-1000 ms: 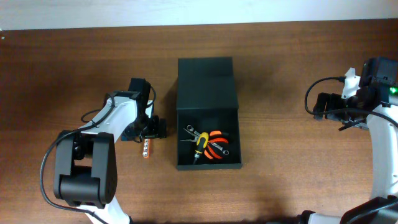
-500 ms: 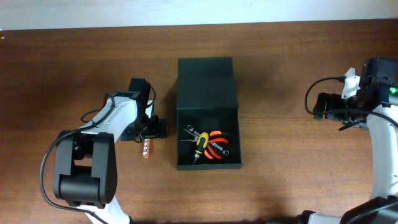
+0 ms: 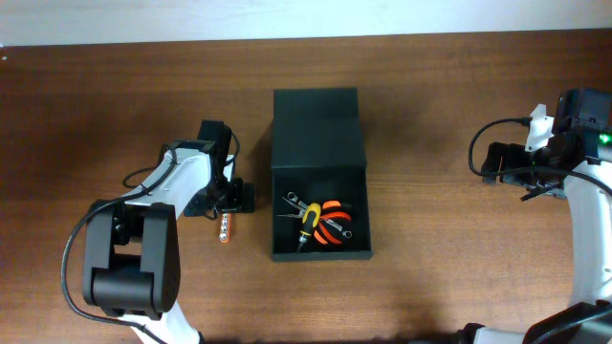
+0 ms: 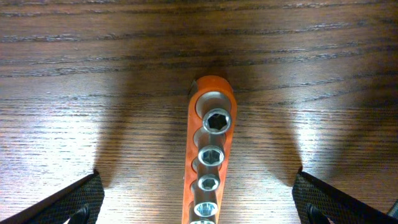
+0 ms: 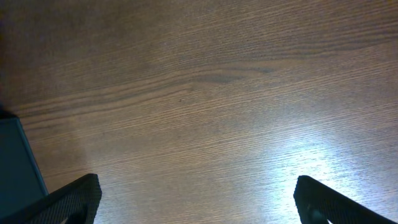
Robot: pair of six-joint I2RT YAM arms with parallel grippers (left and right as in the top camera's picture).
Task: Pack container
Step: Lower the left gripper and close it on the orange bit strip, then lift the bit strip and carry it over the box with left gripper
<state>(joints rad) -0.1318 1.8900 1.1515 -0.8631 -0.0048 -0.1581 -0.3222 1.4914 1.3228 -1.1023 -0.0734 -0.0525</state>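
The container (image 3: 319, 129) is a dark box in the middle of the table, its flap lid laid back. Inside lie orange-handled pliers (image 3: 332, 224), a yellow-handled tool (image 3: 308, 221) and small metal pieces. An orange socket rail (image 3: 223, 228) with several steel sockets lies on the table left of the box. My left gripper (image 3: 232, 198) is open right above the rail (image 4: 209, 149), its fingers (image 4: 74, 199) spread wide on both sides and not touching it. My right gripper (image 3: 499, 162) is open and empty at the far right, over bare wood (image 5: 199, 124).
The table is brown wood. A dark edge of the container (image 5: 18, 162) shows at the left of the right wrist view. A pale wall strip runs along the far edge of the table (image 3: 306, 17).
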